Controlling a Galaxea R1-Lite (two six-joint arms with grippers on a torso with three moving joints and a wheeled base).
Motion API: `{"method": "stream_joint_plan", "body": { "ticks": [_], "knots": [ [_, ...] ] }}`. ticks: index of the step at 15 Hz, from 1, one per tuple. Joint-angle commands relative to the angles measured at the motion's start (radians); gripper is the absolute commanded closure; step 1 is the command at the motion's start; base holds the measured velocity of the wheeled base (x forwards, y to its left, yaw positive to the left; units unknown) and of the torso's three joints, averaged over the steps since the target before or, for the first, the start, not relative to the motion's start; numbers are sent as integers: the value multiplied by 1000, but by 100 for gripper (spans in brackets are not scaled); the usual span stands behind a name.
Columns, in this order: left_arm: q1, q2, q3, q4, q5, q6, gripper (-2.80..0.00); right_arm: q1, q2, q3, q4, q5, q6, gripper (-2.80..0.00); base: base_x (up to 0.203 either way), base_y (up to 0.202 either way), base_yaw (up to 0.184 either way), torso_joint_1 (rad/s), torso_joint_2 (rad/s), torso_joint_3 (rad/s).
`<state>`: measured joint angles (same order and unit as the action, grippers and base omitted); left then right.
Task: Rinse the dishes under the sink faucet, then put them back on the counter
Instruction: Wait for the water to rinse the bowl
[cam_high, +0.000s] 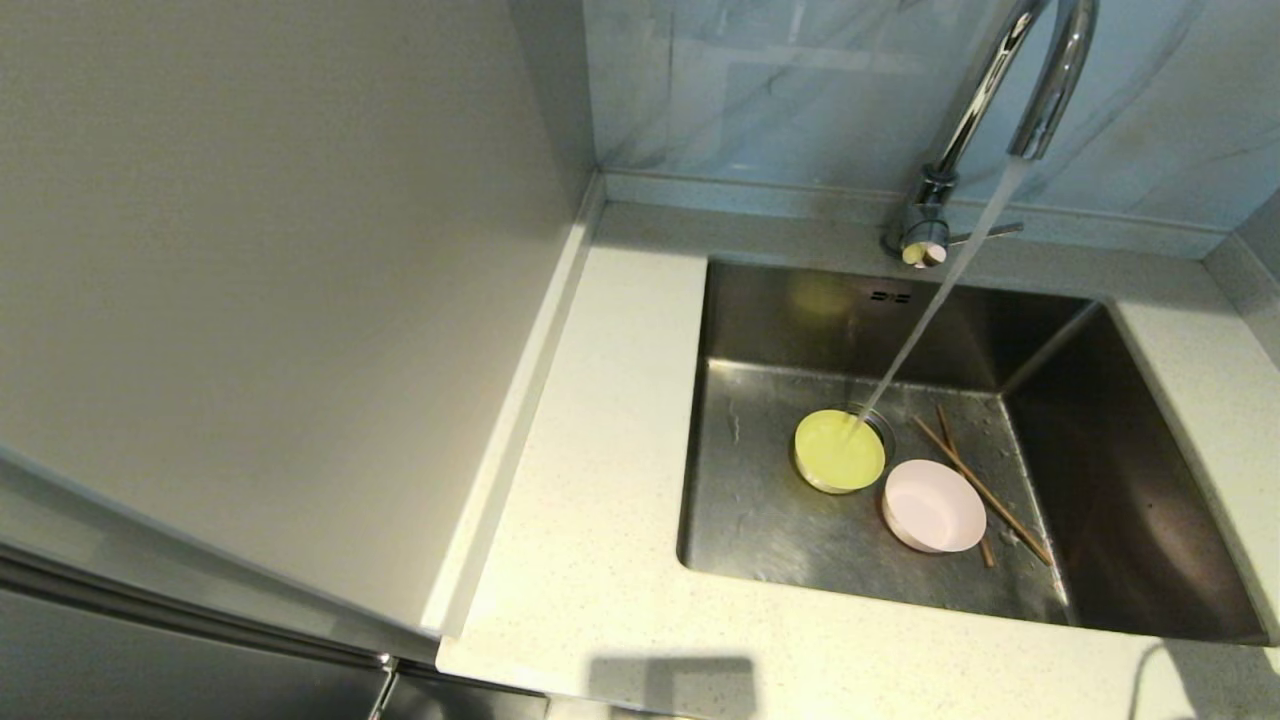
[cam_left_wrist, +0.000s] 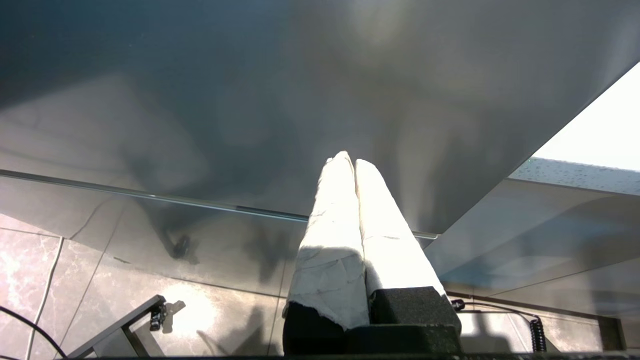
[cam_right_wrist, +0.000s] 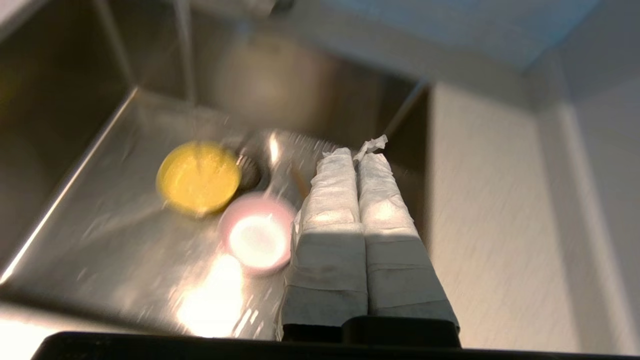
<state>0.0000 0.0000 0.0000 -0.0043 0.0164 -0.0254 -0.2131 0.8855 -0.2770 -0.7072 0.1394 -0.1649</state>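
Yellow-green bowl (cam_high: 839, 451) upright on the floor of the sink (cam_high: 760, 520), over the drain strainer (cam_high: 882, 420), directly under the water stream (cam_high: 940, 300) pouring slantwise from the spout of the chrome gooseneck faucet (cam_high: 1040, 90). Pale pink bowl (cam_high: 934, 506) just beside it, toward the near right, rims close together, whether touching not clear. Wooden chopsticks (cam_high: 985, 490) flat on the sink floor behind and to the right of the pink bowl, crossed, one partly hidden by that bowl's edge. Thin side lever (cam_high: 985, 233) at the faucet base pointing right. Two small overflow slots (cam_high: 890, 296) in the sink's back wall. Off-white speckled counter (cam_high: 600, 480) around the basin on all sides, raised rim (cam_high: 520, 400) along its left edge against a plain grey wall panel (cam_high: 280, 280); marbled blue-grey backsplash (cam_high: 780, 90) behind the faucet. Right gripper (cam_right_wrist: 356, 152) back from the sink, toward the near right, cloth-wrapped fingers (cam_right_wrist: 335, 200) pressed together, holding nothing. Left gripper (cam_left_wrist: 349, 161) parked low, away from the sink, facing a dark grey panel (cam_left_wrist: 250, 100) with tiled floor (cam_left_wrist: 100, 300) below, wrapped fingers likewise closed and empty.
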Motion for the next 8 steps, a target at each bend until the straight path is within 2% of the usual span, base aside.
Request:
{"method": "stream_joint_plan", "body": {
  "ticks": [1, 3, 5, 8],
  "knots": [
    [0, -3, 0, 0, 0, -1, 0, 108, -158, 124, 6, -83, -2, 0, 0, 0, 0, 0, 0, 0],
    [0, -3, 0, 0, 0, -1, 0, 154, -242, 198, 58, -130, -1, 0, 0, 0, 0, 0, 0, 0],
    [0, -3, 0, 0, 0, -1, 0, 159, -321, 264, 104, -134, -2, 0, 0, 0, 0, 0, 0, 0],
    [0, -3, 0, 0, 0, -1, 0, 155, -484, 275, 316, -134, 3, 0, 0, 0, 0, 0, 0, 0]
  ]
}}
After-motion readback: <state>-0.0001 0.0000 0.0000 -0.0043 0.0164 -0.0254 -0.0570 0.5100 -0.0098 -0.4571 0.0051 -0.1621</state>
